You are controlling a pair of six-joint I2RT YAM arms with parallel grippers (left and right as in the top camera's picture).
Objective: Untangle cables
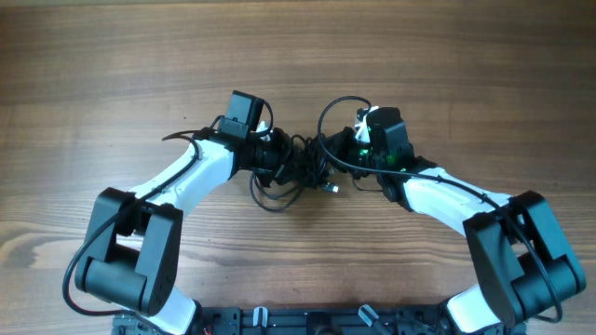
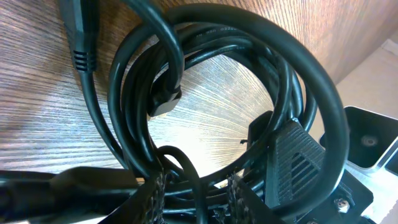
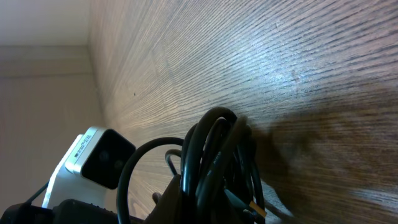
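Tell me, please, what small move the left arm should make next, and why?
Probably close the left gripper on one outer loop and draw it gently outward. The cables are one tight coil between the arms, the right gripper looks shut on a bunch of strands as an anchor, and the left jaws stand apart around a few.

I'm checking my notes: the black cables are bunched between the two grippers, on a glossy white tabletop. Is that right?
Not quite. The tabletop is brown wood grain, not glossy white, as the overhead view shows. The rest stands: the black cables are bunched between the left gripper and the right gripper.
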